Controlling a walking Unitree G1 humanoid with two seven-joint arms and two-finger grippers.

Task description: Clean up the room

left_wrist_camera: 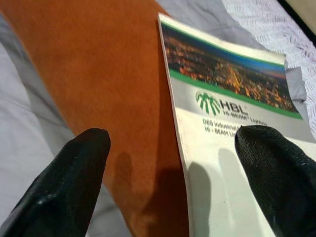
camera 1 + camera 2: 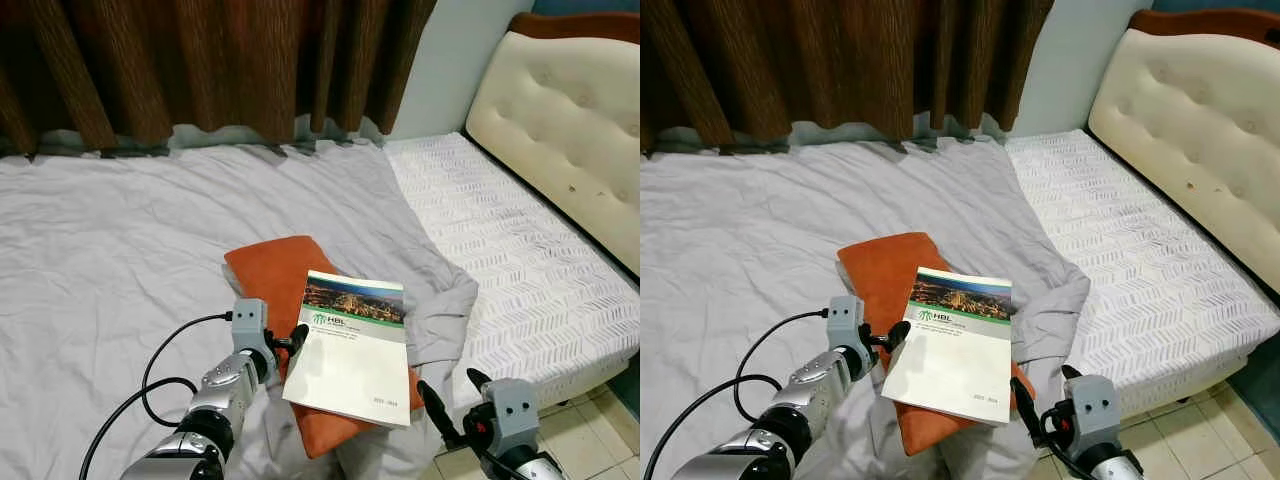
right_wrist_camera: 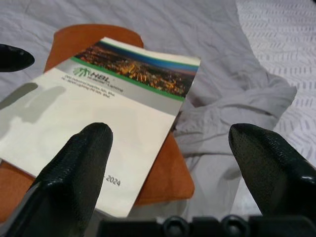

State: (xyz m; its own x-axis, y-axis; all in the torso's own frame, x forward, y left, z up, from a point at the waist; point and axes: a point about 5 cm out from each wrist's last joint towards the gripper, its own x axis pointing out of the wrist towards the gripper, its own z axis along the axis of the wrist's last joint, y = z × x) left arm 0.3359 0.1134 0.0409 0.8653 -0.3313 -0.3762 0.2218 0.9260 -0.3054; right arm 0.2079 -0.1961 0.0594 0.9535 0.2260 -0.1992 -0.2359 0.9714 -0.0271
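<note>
right pincer (image 2: 449,392) wide open, empty | left pincer (image 1: 173,163) open astride booklet (image 2: 350,345) edge

Booklet (image 2: 352,347): thin, white cover w/ night-city photo strip along top edge, green band below it, "HBL" logo & small grey text lines, tiny print near bottom corner. Closed, lying flat, face up, turned slightly off square; lower centre of frame. Rests on top of orange cushion (image 2: 272,276), covering its right half.

Orange cushion: flat, plain rust-orange fabric, rounded corners, lying diagonal from centre of frame down to bottom edge. Sits on wrinkled grey sheet (image 2: 110,250) of bed. Bunched fold of same sheet just right of cushion & booklet, touching both.
</note>
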